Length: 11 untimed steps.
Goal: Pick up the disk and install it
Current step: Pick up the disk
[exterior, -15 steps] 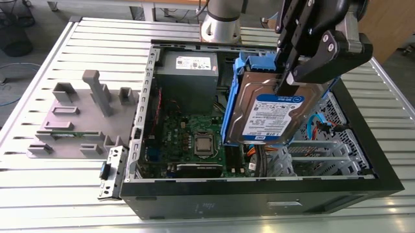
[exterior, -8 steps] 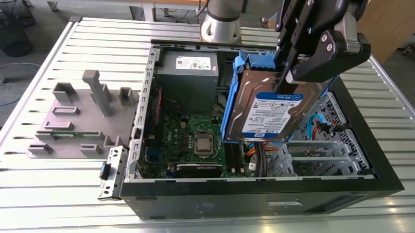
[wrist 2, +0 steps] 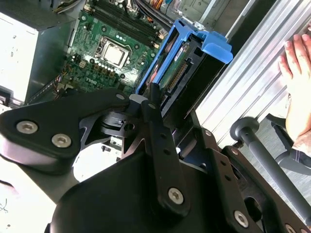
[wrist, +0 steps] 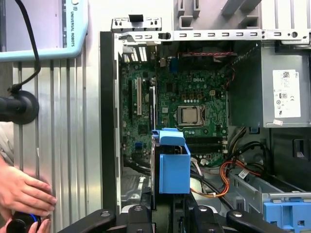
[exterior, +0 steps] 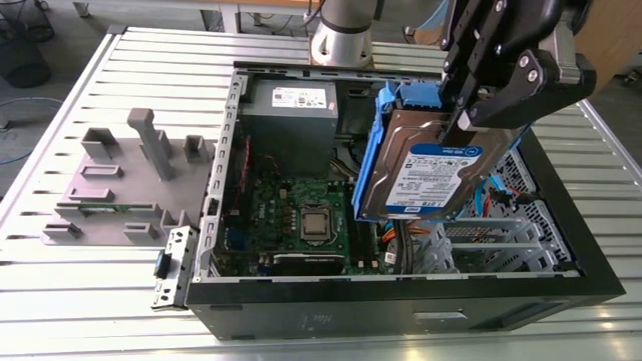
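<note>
Nearest to us, the gripper point(exterior: 453, 134) has its fingers point(wrist 2: 153, 112) closed on the disk point(exterior: 429, 171), pinching it at its upper edge. The disk hangs tilted, nearly on edge, above the open computer case point(exterior: 401, 304) and touches nothing below. In both wrist views its blue carrier frame point(wrist: 173, 166) points down into the case.

We judge the step in hand to be carrying the disk over to its bay. To do it well, we would hold the grip firm, since a heavy flat drive pinched at one edge may swing or slip. We would also square the carrier with the drive cage point(exterior: 507, 237) before it meets any metal. The orange cables point(wrist: 224, 175) lie close under the disk and could snag the frame, so we would approach clear of them.

The disk's face carries a white-and-blue label point(exterior: 426, 177) with printed lines, which we leave unread. Deeper in the case lies the green motherboard point(exterior: 301, 207). Beyond it stands the grey power-supply box point(exterior: 291, 120) with a white printed sticker point(wrist: 286, 93).

Farther out, the ribbed metal counter point(exterior: 90, 289) carries the case. A person's hand point(wrist: 24, 193) rests on the counter just beside the case.
</note>
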Motion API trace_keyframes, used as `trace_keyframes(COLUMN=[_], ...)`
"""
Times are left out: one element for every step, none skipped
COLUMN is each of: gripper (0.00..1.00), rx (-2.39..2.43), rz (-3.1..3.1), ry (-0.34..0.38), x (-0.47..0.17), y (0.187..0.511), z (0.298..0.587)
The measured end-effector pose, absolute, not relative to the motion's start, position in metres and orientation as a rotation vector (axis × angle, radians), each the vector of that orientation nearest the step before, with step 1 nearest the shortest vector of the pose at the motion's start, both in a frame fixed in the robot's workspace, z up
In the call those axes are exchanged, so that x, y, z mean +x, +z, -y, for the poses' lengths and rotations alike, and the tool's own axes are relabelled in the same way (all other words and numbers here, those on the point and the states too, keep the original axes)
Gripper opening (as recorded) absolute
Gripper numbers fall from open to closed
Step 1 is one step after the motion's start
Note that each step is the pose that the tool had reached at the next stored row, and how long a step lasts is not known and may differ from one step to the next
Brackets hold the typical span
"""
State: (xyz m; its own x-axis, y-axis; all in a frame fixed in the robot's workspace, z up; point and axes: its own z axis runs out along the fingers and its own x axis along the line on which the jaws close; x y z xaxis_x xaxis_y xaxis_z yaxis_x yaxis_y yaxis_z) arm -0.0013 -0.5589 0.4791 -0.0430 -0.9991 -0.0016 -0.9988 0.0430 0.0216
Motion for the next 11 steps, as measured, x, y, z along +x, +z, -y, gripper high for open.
trace_keyframes(gripper=[0.35, 0.35, 0.35, 0.35, 0.35, 0.35, 0.35, 0.35, 0.35, 0.35, 0.35], rx=[2.163, 2.163, 2.163, 2.163, 2.163, 2.163, 2.163, 2.163, 2.163, 2.163, 2.163], rz=[2.259, 2.259, 2.258, 2.258, 2.258, 2.258, 2.258, 2.258, 2.258, 2.258, 2.258], ry=[-0.026, -0.026, -0.026, -0.026, -0.026, -0.027, -0.027, -0.027, -0.027, -0.027, -0.027], x=[0.002, 0.005, 0.009, 0.012, 0.015, 0.018, 0.020, 0.023, 0.026, 0.029, 0.032], y=[0.479, 0.479, 0.479, 0.479, 0.479, 0.479, 0.479, 0.479, 0.479, 0.478, 0.478], z=[0.559, 0.559, 0.559, 0.559, 0.559, 0.559, 0.559, 0.559, 0.559, 0.559, 0.559])
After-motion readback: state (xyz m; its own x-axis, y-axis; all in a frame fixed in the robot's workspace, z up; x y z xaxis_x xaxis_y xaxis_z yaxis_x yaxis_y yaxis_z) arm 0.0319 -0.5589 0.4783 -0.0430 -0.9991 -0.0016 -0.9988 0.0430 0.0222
